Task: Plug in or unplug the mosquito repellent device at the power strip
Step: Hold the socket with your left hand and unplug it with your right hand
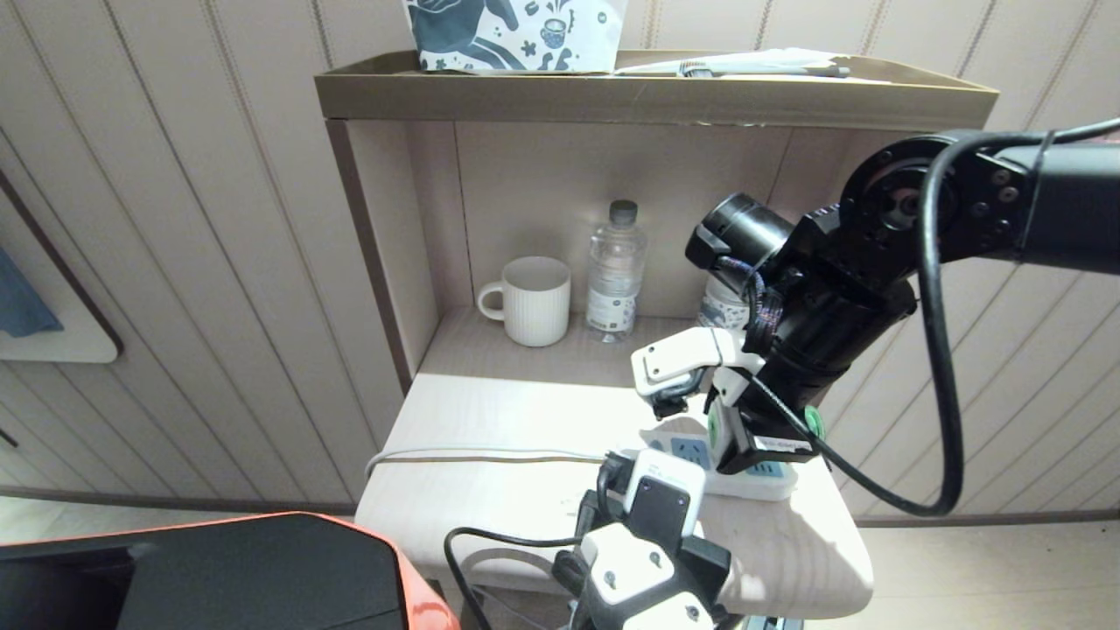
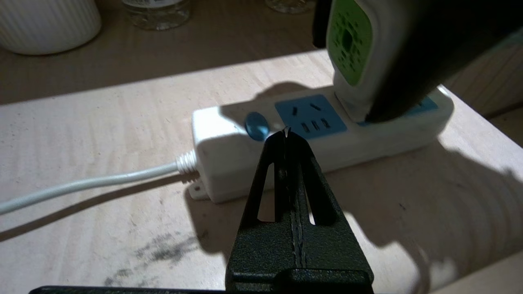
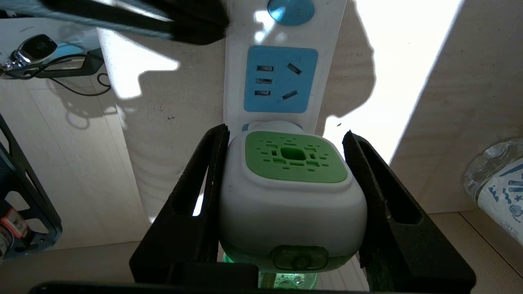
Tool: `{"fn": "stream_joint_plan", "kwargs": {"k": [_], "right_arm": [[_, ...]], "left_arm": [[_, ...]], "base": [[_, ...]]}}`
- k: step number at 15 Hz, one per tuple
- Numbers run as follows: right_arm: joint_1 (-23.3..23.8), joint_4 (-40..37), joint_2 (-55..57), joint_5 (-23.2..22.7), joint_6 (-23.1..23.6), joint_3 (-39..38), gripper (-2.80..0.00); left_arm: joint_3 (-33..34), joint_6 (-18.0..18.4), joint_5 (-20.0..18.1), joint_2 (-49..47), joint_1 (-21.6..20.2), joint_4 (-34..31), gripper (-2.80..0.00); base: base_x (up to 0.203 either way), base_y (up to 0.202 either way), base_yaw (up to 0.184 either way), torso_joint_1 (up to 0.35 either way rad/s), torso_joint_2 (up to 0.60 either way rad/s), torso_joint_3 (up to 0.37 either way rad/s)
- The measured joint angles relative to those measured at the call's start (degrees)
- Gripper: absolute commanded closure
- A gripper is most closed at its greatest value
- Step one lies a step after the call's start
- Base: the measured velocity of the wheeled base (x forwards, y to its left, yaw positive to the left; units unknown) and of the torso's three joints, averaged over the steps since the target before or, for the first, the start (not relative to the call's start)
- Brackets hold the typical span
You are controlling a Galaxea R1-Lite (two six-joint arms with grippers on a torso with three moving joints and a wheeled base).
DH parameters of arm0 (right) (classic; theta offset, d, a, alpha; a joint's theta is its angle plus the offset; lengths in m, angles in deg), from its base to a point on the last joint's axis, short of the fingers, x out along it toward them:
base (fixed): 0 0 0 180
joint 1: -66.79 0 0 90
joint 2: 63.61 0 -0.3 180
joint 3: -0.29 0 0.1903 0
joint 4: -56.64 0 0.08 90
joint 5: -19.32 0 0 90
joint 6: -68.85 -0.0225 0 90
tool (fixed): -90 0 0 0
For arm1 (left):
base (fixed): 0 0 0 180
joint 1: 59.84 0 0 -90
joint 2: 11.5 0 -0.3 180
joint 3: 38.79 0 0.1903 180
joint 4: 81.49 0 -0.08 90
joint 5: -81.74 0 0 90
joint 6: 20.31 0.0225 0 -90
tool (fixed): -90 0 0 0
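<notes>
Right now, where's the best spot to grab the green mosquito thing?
By the white head's two smooth sides, coming from above: the mosquito repellent device stands in the power strip, and the right gripper's jaws already flank those sides.

Black jointed arms (image 1: 875,262), looped black cable (image 1: 941,350), white wrist housings, textured black end effector fingers (image 3: 204,192).

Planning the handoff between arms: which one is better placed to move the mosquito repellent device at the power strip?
Right. The right gripper jaws already flank the mosquito repellent device on the power strip; the left gripper, jaws shut, only rests by the strip's button.
</notes>
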Motion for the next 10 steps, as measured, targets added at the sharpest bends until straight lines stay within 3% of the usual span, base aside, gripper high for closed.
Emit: {"fn": "stream_joint_plan", "kwargs": {"k": [10], "right_arm": [[0.0,0.4,-0.1,0.0,-0.1,0.0,0.00]], "left_arm": [[-9.5,0.1,0.5,-4.7,-0.6,-3.2,0.00]], "base": [[0.000,0.000,0.000,0.000,0.00,0.000]]}}
